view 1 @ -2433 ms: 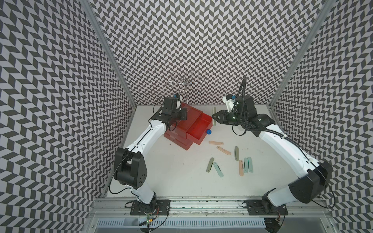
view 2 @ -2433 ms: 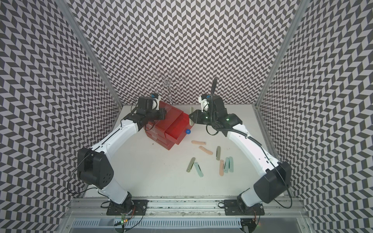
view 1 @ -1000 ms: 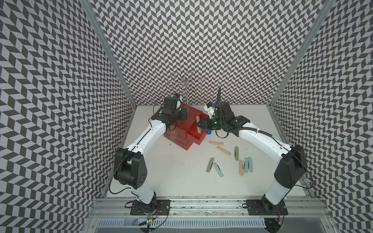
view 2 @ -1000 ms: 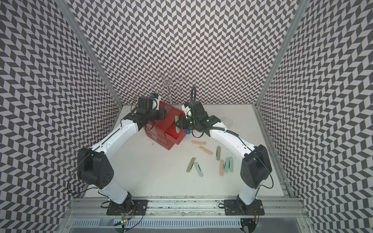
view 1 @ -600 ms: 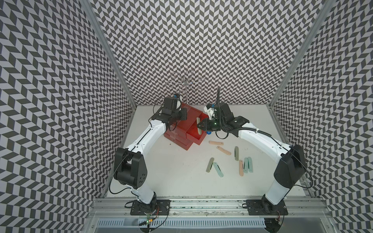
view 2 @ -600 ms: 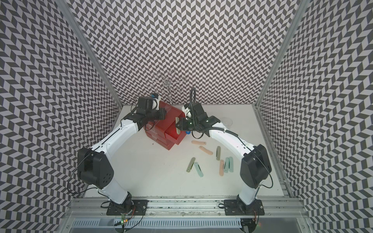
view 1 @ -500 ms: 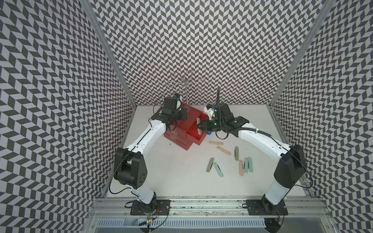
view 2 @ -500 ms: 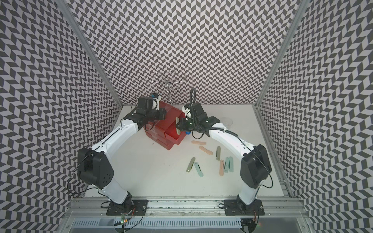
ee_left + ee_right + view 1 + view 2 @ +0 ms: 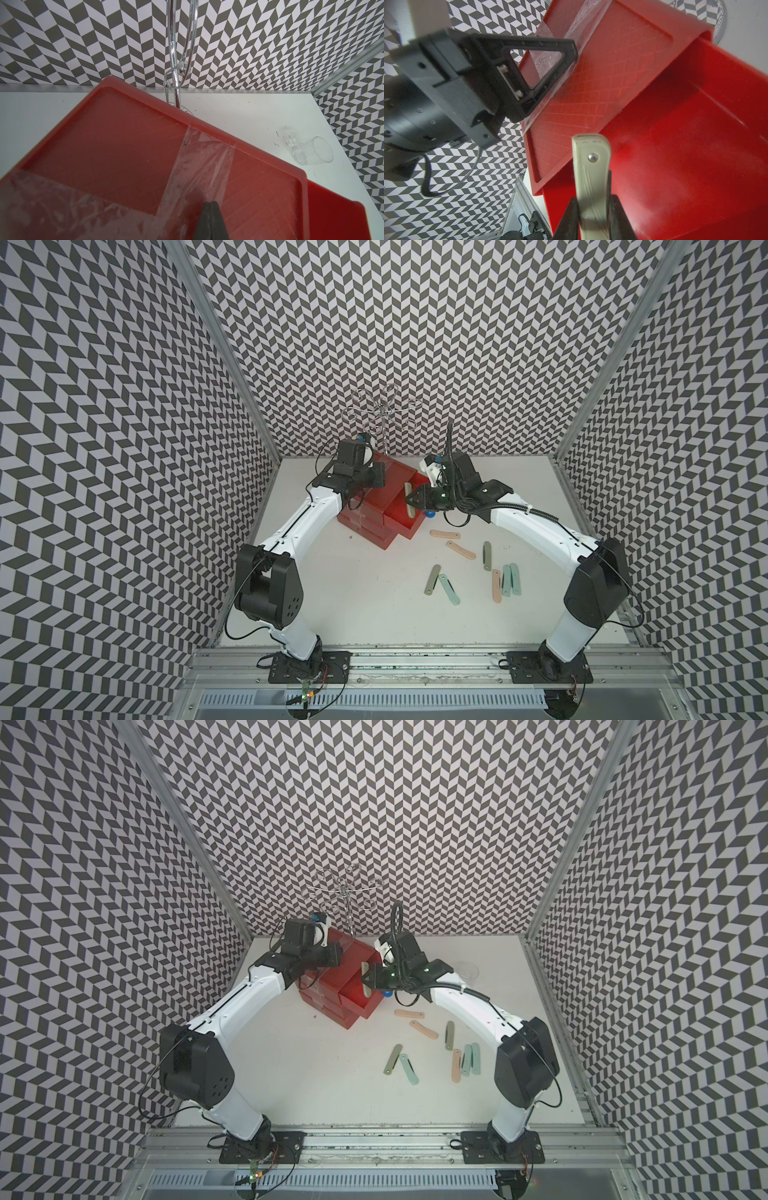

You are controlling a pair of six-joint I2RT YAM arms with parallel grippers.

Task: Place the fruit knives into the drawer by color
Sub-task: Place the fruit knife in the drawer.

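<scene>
A grey-green knife (image 9: pixel 590 162) is clamped in the right claw (image 9: pixel 592 200), its free end extended past the claw tips and positioned over the pulled-out top drawer (image 9: pixel 685 145).

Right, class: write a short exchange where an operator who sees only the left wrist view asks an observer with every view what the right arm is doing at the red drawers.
Operator: What am I missing on the right side?
Observer: The right gripper hangs over the pulled-out top drawer.
Operator: Is it holding anything?
Observer: Yes, it is shut on a grey-green knife.
Operator: And the others?
Observer: Eight more knives lie loose on the table.
</scene>
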